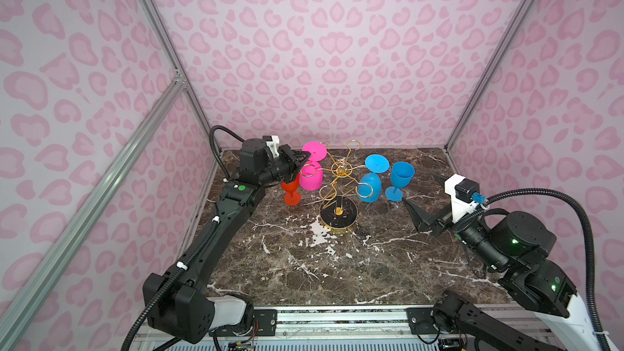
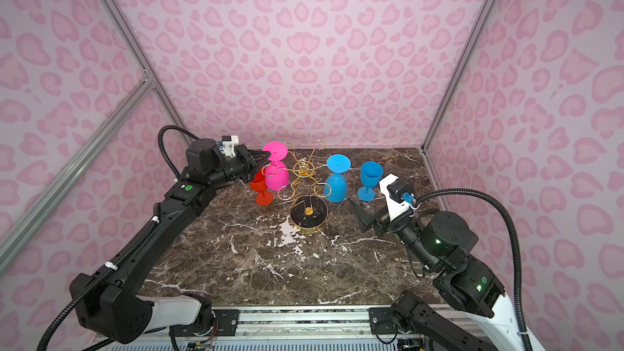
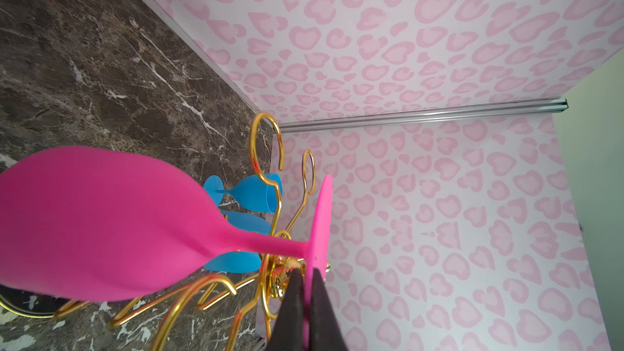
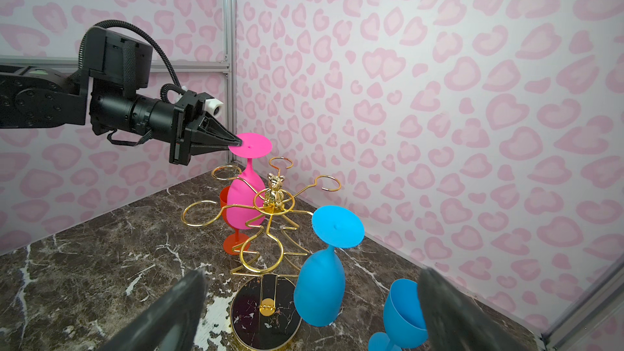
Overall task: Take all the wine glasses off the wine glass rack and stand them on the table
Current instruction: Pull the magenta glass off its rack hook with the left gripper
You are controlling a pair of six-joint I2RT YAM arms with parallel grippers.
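The left pincer [image 4: 235,143] is clenched on the rim of the flat round foot of the hot-pink plastic wine glass [image 4: 244,200]. This glass hangs bowl-down at the left side of the thin gold wire wine glass rack [image 4: 274,197] with its round black base. The foot sits raised above the rack's looped arm, but gold wire crosses in front of the bowl, so the stem looks not yet drawn out. I judge the grasp made and the removal unfinished, with the slide clear and the setting down left to do.

A sky-blue glass [image 4: 320,288] hangs upside down on the rack's right side. A second blue glass [image 1: 401,173] and an orange-red one [image 1: 292,194] stand upright on the dark marble table [image 1: 304,265]. The right pincer [image 1: 419,188] hovers released, empty, near the standing blue glass.
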